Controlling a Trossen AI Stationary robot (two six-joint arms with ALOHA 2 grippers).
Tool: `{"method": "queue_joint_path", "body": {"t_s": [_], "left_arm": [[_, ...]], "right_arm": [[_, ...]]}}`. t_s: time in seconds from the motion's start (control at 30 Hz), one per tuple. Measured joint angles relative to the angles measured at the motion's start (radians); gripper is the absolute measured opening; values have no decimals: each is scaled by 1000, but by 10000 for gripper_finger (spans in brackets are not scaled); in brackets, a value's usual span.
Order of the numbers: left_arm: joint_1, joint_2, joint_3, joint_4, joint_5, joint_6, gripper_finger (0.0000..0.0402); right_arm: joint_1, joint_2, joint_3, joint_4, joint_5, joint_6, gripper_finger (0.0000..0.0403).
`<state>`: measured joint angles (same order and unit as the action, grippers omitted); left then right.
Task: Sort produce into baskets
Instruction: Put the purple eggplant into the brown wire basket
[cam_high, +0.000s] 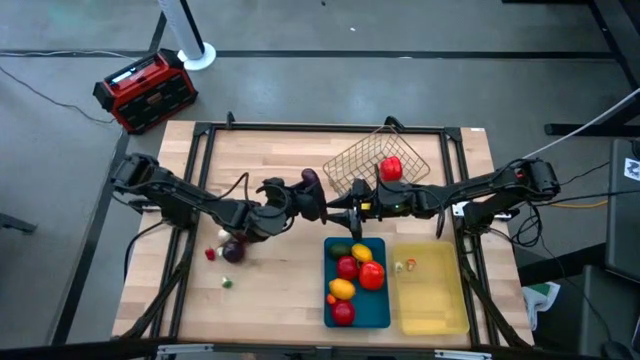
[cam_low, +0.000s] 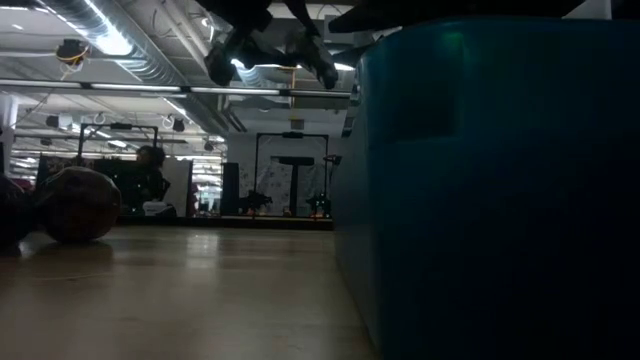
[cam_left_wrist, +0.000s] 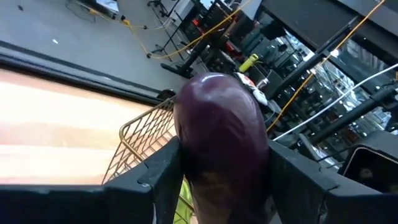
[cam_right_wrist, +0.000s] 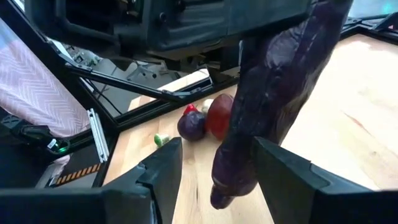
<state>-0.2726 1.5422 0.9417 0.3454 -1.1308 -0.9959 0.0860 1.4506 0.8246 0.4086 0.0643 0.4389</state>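
Progress, as you can judge it, stands past halfway: blue tray (cam_high: 381, 312) holds about 6 pieces, wire basket (cam_high: 358, 158) 1 red piece, yellow tray (cam_high: 432, 300) 2 small items. Left gripper (cam_high: 300, 193) clamps the purple eggplant (cam_left_wrist: 217, 124); right gripper (cam_high: 335, 203) brackets it mid-table, contact unclear. About 4 strays (cam_high: 225, 252) remain.
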Motion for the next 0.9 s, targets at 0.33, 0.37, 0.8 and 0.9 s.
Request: {"method": "queue_joint_path", "body": {"t_s": [0.33, 0.37, 0.8, 0.9], "left_arm": [[-13, 1, 0, 0, 10, 82, 201], [-16, 1, 0, -4, 12, 88, 201], [-37, -2, 4, -17, 22, 72, 201], [-34, -2, 4, -8, 23, 59, 201]], "right_arm": [[0, 5, 0, -31, 10, 0, 198], [0, 5, 0, -41, 10, 0, 198], [-2, 7, -1, -116, -1, 2, 198], [-2, 7, -2, -78, -22, 2, 198]]}}
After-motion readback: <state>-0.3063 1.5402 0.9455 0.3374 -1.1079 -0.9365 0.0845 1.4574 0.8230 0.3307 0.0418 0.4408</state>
